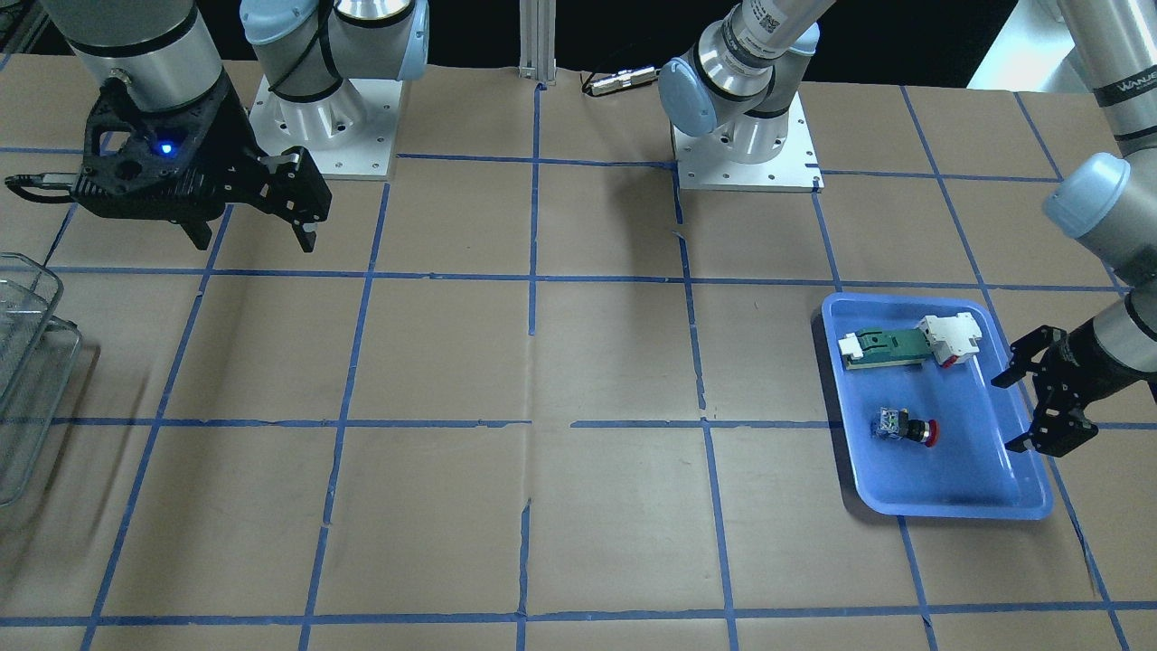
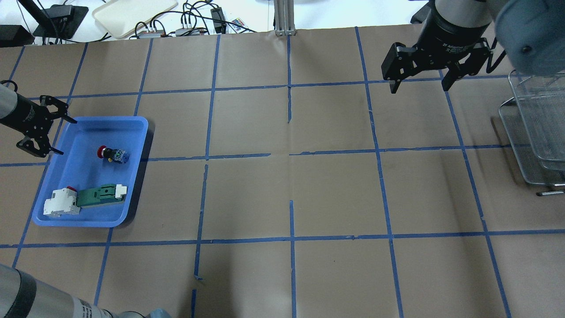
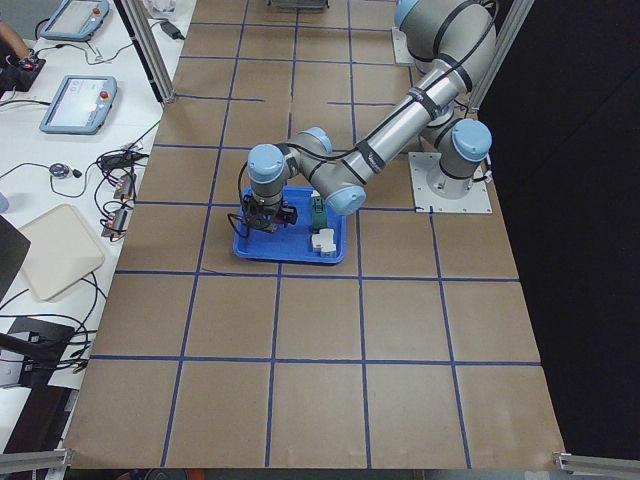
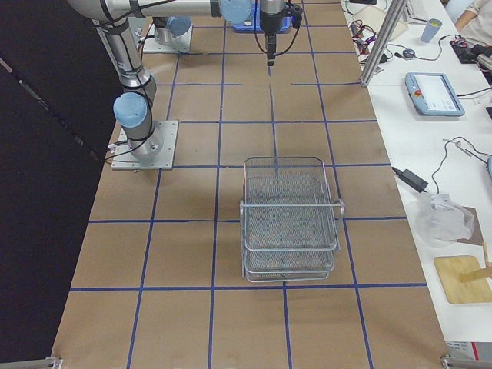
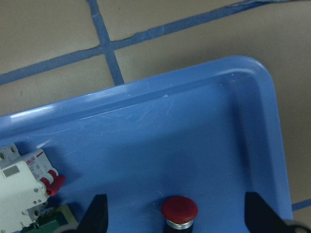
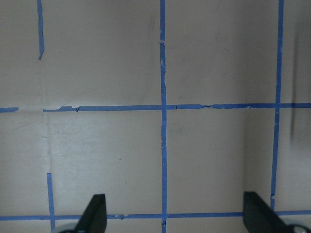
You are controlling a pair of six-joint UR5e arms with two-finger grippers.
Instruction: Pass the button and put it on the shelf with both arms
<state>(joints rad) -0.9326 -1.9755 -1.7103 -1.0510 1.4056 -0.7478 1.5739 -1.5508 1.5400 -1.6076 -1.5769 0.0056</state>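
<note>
The button [image 1: 908, 428] lies on its side in the blue tray [image 1: 949, 512], red cap toward my left gripper [image 1: 1008, 414]. That gripper is open and empty, over the tray's outer long edge, apart from the button. In the overhead view the button [image 2: 112, 154] is right of the left gripper [image 2: 66, 137]. In the left wrist view the red cap [image 5: 179, 209] shows low between the open fingers. My right gripper [image 1: 255, 244] is open and empty, above bare table near the shelf [image 1: 27, 362]. It also shows in the overhead view [image 2: 418, 89], left of the shelf [image 2: 538, 128].
A green-and-white flat part [image 1: 881, 348] and a white block with a red tab [image 1: 951, 336] lie in the tray's near-robot end. The two arm bases [image 1: 746, 145] stand at the table's robot side. Cables and a beige tray [image 2: 132, 15] lie beyond the far edge.
</note>
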